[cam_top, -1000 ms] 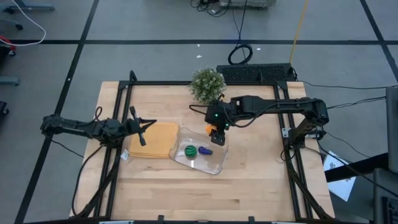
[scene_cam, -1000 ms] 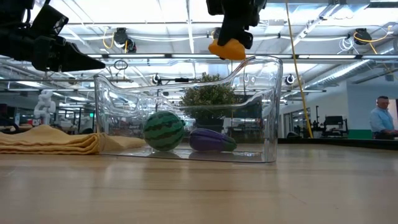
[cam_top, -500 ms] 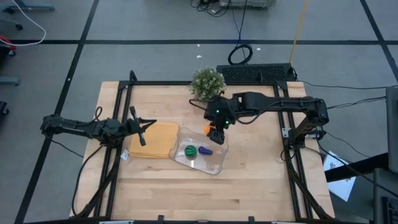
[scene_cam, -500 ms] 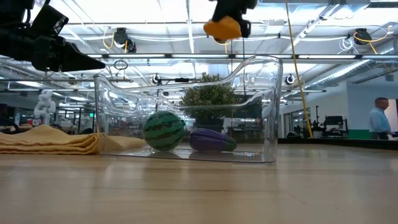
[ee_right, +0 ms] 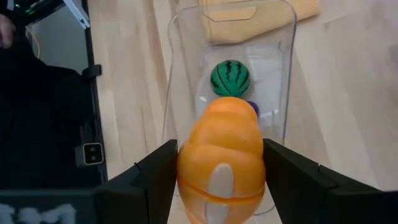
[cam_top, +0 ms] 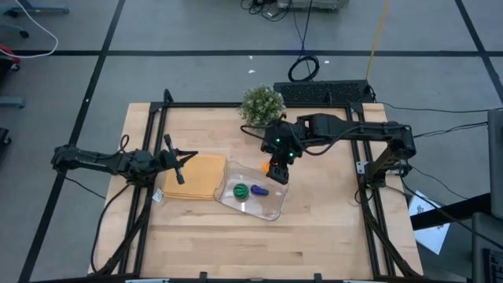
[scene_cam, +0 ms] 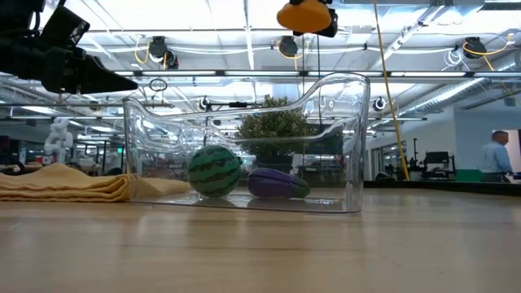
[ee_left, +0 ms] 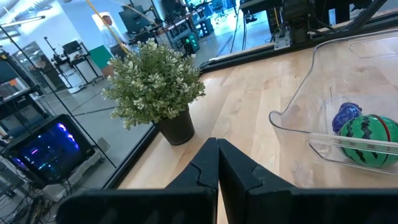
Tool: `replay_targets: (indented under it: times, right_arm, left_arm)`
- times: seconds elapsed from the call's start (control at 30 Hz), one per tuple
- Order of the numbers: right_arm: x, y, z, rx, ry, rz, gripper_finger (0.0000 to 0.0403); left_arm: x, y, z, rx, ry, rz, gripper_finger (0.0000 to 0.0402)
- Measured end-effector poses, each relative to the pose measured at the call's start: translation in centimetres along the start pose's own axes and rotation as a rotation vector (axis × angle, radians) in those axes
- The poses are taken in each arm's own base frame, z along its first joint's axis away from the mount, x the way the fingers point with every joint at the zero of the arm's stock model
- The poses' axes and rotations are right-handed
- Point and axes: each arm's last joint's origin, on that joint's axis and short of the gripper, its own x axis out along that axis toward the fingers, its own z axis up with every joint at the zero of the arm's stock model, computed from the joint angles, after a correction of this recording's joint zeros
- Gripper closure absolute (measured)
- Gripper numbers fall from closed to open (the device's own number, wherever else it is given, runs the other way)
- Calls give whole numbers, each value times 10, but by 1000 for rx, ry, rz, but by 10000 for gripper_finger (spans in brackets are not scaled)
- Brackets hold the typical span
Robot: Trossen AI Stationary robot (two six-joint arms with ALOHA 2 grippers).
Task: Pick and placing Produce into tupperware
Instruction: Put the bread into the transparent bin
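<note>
a: where is the orange piece (ee_right: pixel 222 151)?
b: clamped between the two dark fingers of the right pincer (cam_top: pixel 274 167), high above the tupperware (scene_cam: pixel 326 138). in the low view it hangs above the container's top rim, near its right end, apart from the plastic.

a: what does it look like?
b: rounded and lumpy, smooth and glossy orange, with a paler oval patch on its near face.

a: and the other produce?
b: the round green piece (scene_cam: pixel 215 170), striped dark like a watermelon, sits on the container floor. the elongated purple piece (scene_cam: pixel 277 183) lies just beside it, low and smooth, with a green end. from the right wrist view both show beyond the held piece's top end, the purple one partly hidden by it.

a: the container itself?
b: clear thin plastic, shallow, rounded corners, with a scooped rim. it rests on the pale wooden table (cam_top: pixel 314 228).

a: what lies around it?
b: a folded tan-yellow cloth mat (cam_top: pixel 196 176) sits against its left side. a bushy potted plant (cam_top: pixel 261 106) stands at the table's far edge, near the right arm.

a: the left pincer (cam_top: pixel 180 163)?
b: it hangs over the mat's left part, fingers pressed together, holding nothing.
</note>
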Motion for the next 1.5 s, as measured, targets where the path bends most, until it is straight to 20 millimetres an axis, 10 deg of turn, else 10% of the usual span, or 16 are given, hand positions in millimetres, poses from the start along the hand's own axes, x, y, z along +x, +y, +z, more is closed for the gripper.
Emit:
replay_targets:
  times: [1.5]
  right_arm:
    - [54, 15, -4, -89, 116, -61, 195]
  left_arm:
    - [0, 0, 1, -4, -6, 1, 398]
